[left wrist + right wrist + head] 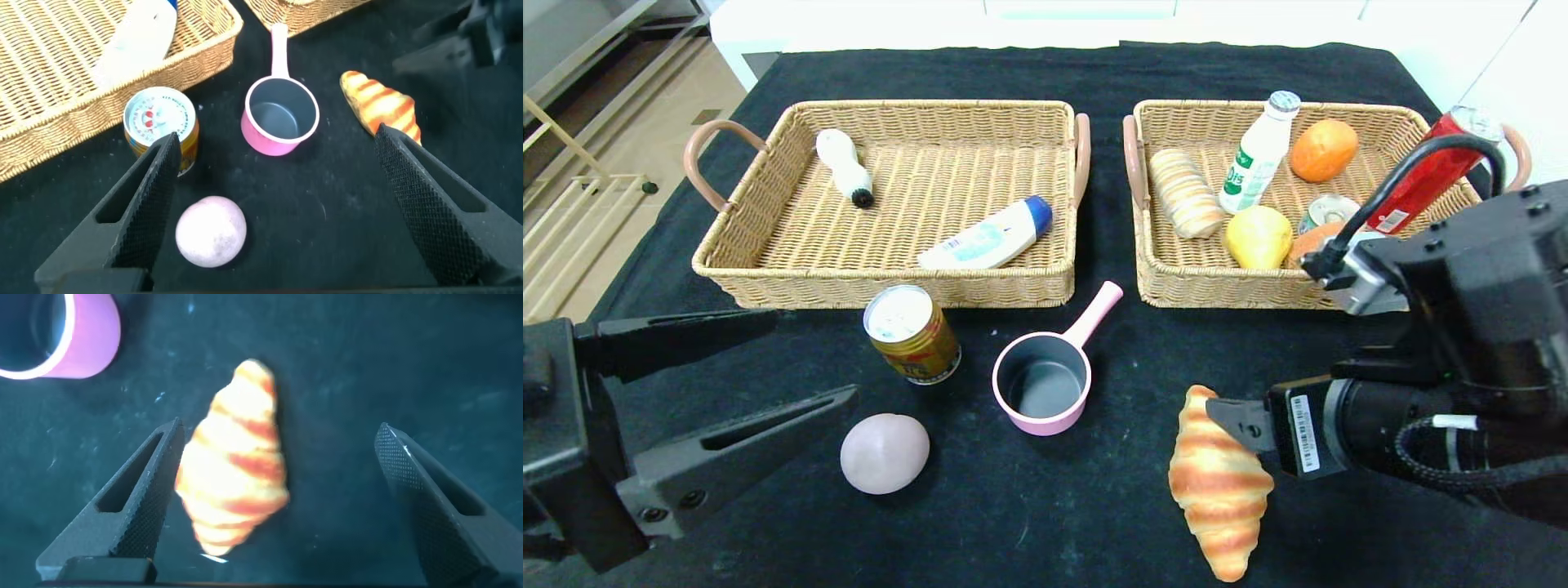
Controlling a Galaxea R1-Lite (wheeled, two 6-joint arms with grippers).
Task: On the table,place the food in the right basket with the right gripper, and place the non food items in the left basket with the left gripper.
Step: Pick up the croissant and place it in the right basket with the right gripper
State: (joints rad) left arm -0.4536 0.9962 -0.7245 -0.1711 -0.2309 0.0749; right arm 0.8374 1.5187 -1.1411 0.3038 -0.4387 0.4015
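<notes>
Reaching in low from the tabletop's right edge, the right gripper (274, 502) is hanging with fingers spread wide over the croissant (1218, 483), which is lying near the front edge. Near the front-left corner, the left gripper (278, 204) is hovering, fingers spread, to the left of the pale egg (885, 452), gold can (911, 334) and pink saucepan (1045, 384).

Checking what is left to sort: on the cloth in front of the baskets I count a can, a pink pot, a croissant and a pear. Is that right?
Not quite. The fourth thing is a pale pink egg, not a pear; the pear already lies in the right basket. The can, pot and croissant are on the cloth, as the head view shows.
</notes>
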